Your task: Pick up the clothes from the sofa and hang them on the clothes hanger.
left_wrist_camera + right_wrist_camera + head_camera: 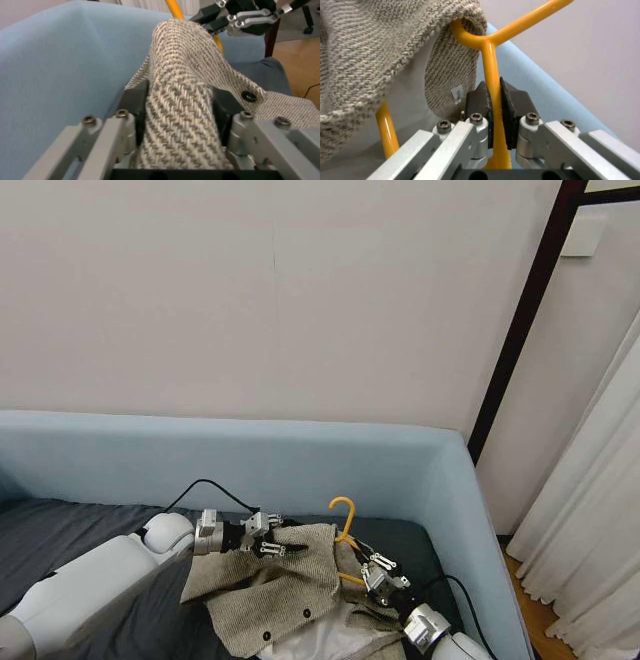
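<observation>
Left gripper: closing on a fold of the beige herringbone woven jacket.
Right gripper: pinching a straight bar of the yellow-orange tubular hanger, closed on it.
Jacket position: lying on the light blue padded sofa, draping over one hanger shoulder.

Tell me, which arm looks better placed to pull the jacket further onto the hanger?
Probably the left. The left gripper is closing on the jacket near the hanger, so it can draw the cloth along. The right gripper is clamped on the hanger's yellow bar, busy steadying it.
</observation>
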Robot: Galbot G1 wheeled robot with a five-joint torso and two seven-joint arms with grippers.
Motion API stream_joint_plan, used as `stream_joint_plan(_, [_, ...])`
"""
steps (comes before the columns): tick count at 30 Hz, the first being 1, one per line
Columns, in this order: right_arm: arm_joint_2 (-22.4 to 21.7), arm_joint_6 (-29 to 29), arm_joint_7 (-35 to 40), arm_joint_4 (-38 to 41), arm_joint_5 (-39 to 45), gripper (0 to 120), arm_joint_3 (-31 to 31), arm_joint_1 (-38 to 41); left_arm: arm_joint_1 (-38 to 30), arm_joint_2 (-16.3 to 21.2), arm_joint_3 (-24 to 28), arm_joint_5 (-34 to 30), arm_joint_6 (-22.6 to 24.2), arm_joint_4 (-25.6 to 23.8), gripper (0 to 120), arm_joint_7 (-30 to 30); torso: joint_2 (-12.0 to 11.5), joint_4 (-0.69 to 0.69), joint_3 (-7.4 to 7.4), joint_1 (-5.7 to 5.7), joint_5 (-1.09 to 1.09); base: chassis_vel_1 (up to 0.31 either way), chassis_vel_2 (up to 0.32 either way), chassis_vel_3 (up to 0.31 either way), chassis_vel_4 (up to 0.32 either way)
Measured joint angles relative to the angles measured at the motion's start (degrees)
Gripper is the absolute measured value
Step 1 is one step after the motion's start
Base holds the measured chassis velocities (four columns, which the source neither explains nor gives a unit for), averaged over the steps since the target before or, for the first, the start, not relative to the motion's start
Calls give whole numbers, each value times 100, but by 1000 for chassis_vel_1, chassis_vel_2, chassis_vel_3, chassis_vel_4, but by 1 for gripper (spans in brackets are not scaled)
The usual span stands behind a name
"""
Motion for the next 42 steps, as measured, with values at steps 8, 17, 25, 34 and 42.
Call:
stream_joint_plan(8, [1, 151, 1, -33, -191, 4, 50, -2, 153, 53, -62, 4, 1, -49, 11, 55, 1, 0, 0, 0, 0, 0, 0, 0, 0])
stream_joint_plan(17, [30, 154, 8, -9, -166, 4, 2, 12, 497, 168, -351, 26, -66, -168, 11, -57, 1, 0, 0, 0, 0, 0, 0, 0, 0])
stream_joint_plan(25, [-136, 44, 21, 325, 291, 31, 37, -97, 945, 280, -803, -39, -142, -164, 11, -364, 1, 3, 0, 0, 2, 0, 0, 0, 0])
stream_joint_plan(34, [-442, 140, -203, 457, 409, 64, 372, -534, 1454, 123, -1365, -333, -377, -76, 11, -778, 1, -1, 0, 0, 0, 0, 0, 0, 0])
stream_joint_plan(42, [-376, -367, -480, -113, 1508, 94, -124, -381, 2005, 144, -1987, -419, -415, -289, 11, -855, 1, 1, 0, 0, 0, 0, 0, 0, 0])
